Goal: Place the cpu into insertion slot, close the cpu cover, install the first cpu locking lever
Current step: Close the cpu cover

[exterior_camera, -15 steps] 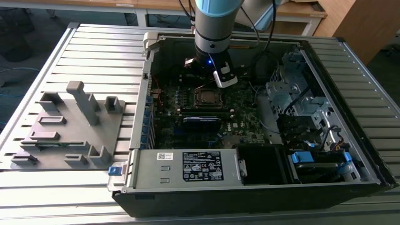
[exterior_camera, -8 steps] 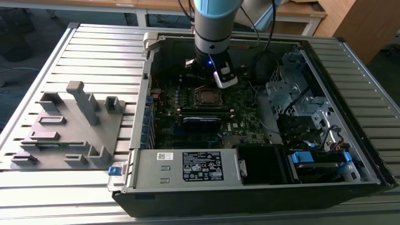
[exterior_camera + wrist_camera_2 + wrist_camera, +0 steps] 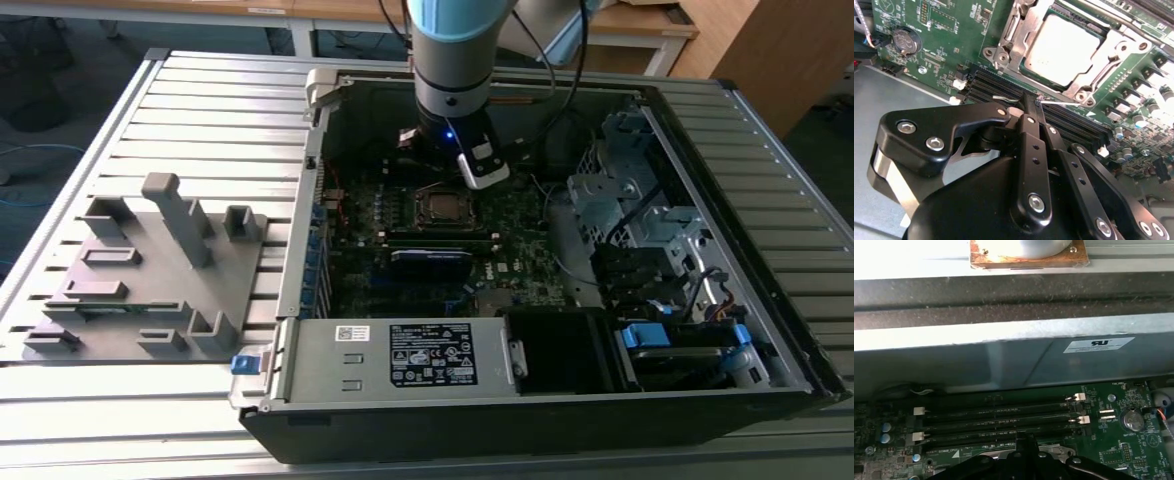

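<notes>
I see my black two-fingered gripper (image 3: 1032, 104) pressed together, tips at the thin silver wire locking lever (image 3: 1059, 101) by the socket's edge. In front of the gripper, the dull silver square cpu (image 3: 1061, 45) sits seated, with the silver metal-frame cpu cover (image 3: 1116, 47) down over it. Latching the lever looks unfinished.

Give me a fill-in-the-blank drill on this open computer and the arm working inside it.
1. The cpu cover lies ___ over the cpu.
2. The gripper hangs by the black memory slots with its fingers ___.
3. The grey fixture stands on the exterior view's ___ of the computer case.
Missing words: closed; shut; left.
</notes>
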Robot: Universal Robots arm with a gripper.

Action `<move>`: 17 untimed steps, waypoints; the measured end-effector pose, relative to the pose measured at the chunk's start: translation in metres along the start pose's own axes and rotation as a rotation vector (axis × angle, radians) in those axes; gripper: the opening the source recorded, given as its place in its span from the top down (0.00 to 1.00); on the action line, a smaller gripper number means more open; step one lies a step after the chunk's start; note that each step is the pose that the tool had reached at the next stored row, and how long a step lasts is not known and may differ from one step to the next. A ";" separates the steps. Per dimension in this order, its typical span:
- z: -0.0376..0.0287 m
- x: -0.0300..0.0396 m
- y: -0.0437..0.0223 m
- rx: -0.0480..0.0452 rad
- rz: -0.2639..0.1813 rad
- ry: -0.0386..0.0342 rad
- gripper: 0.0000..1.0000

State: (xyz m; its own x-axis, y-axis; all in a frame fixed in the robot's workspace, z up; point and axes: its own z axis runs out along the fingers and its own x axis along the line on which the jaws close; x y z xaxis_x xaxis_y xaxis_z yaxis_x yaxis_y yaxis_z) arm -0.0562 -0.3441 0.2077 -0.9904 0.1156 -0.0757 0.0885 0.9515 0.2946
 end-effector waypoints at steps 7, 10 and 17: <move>0.0000 0.0001 -0.0001 -0.0003 0.000 -0.0023 0.90; 0.0006 0.0001 -0.0003 -0.0013 0.010 -0.0105 0.90; 0.0028 0.0003 -0.0009 0.0060 0.102 -0.0406 0.90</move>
State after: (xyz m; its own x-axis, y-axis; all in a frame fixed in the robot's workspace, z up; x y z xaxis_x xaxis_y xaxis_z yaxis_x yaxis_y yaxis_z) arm -0.0563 -0.3442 0.2047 -0.9712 0.2230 -0.0843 0.1891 0.9359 0.2971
